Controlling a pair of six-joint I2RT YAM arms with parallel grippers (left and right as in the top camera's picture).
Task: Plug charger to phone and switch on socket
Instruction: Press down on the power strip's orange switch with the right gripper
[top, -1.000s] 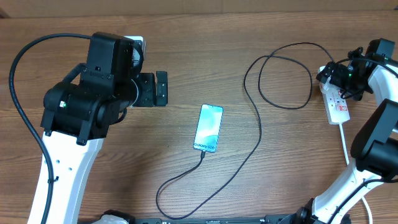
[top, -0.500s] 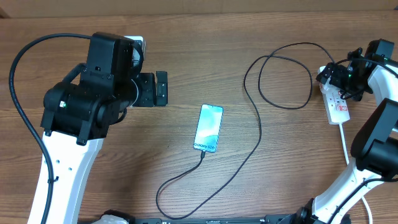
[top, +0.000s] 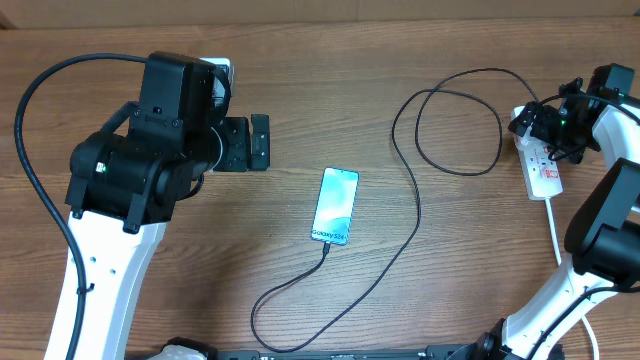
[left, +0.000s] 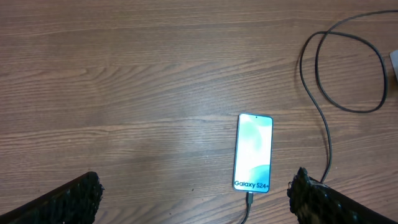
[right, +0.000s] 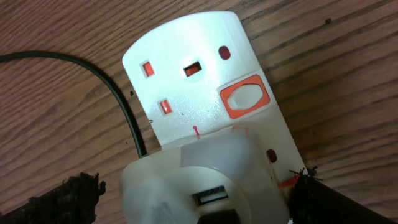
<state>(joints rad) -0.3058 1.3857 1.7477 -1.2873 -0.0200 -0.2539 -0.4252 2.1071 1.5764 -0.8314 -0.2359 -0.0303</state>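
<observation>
Only the fingertips (left: 81, 194) of the left gripper (top: 248, 142) showed in its wrist view, cropped at the lower edge. They were spread wide, empty, above the table (top: 400, 40). The right gripper (top: 548, 130), equally spread and empty, straddled a half-cropped white adapter (right: 199, 177) on the socket (top: 545, 172). Whether the red switch (right: 244, 96) was on was unclear. The phone (top: 335, 205) lay mid-table, lit, with the charger (top: 417, 210) meeting its near edge.

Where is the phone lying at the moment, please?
Overhead, the phone lies near the table's middle, between the left gripper and the cable.
</observation>
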